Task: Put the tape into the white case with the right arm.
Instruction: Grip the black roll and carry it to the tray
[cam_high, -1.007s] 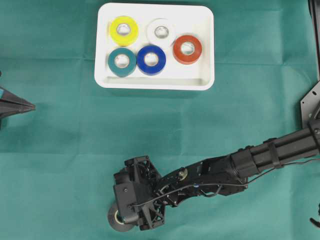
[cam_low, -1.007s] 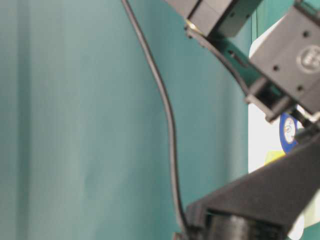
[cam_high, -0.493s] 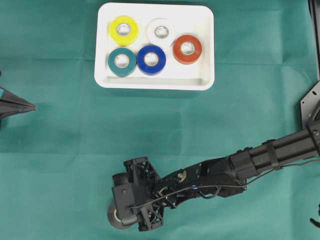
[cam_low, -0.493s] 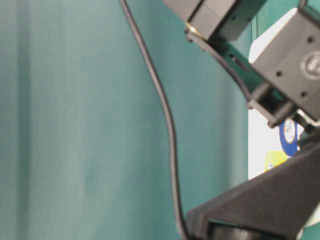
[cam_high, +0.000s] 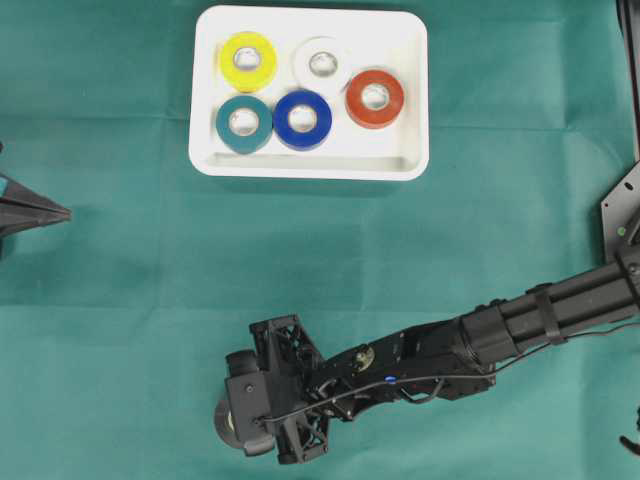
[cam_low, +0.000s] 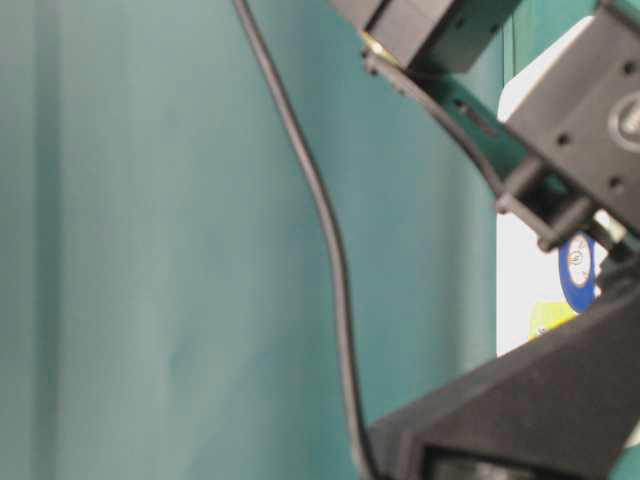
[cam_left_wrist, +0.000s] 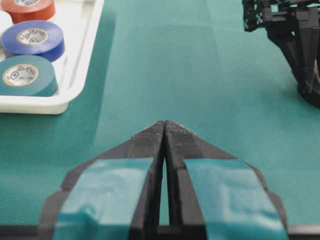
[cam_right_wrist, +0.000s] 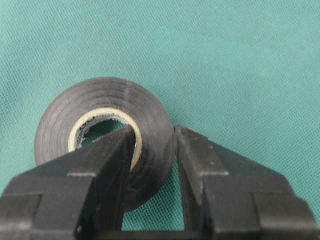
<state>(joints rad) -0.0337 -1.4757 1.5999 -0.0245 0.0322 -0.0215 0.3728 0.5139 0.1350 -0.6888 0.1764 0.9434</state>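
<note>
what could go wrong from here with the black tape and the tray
1. The right gripper pinches only one wall of the black tape, one finger in the hole, so the roll could swing or slip out when lifted.
2. The white tray already holds five rolls; bare floor is mainly on its right side, so a drop might land on the blue tape.

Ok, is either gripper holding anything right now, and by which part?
The right gripper is shut on the black tape roll, pinching its wall: one finger inside the core hole, the other on the outer face. The left gripper is shut on nothing.
</note>
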